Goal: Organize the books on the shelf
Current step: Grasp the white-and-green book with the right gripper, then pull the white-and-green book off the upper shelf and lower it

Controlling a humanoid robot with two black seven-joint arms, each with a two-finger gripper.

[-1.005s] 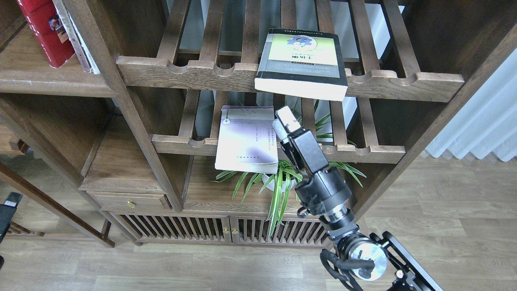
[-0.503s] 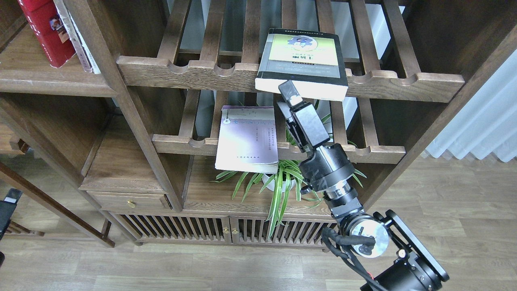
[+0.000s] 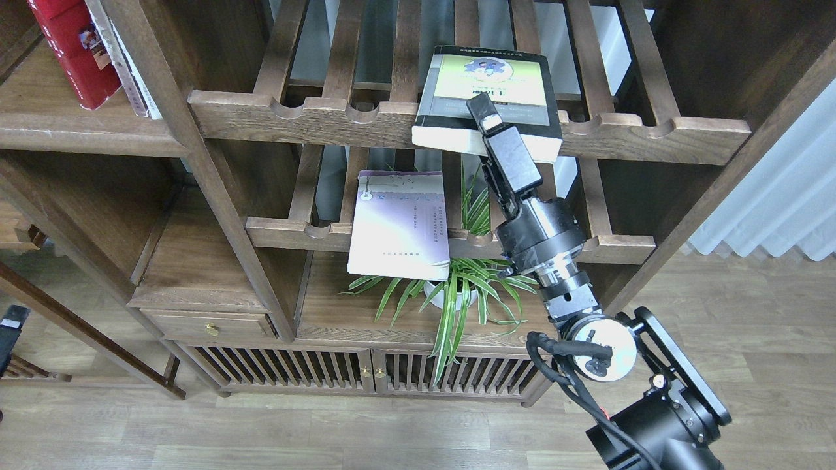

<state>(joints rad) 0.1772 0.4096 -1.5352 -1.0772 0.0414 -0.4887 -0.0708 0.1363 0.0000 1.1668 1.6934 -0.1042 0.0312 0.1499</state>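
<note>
The thick yellow-green book lies flat on the upper slatted rack, its page edge jutting over the front rail. My right gripper reaches up from the lower right. One finger lies over the book's cover near its front edge and the other is hidden, so its state is unclear. The pale lavender book lies flat on the lower slatted rack. The red book stands on the solid plank shelf at upper left. A dark tip of my left gripper shows at the left edge.
A thin worn white-spined book leans beside the red one. A potted spider plant stands under the lower rack, close to my right arm. A drawer and slatted cabinet doors are below. A curtain hangs at right.
My right gripper has risen from beside the lavender book up to the yellow-green book's front edge, one finger now over its cover. The books have not moved.
</note>
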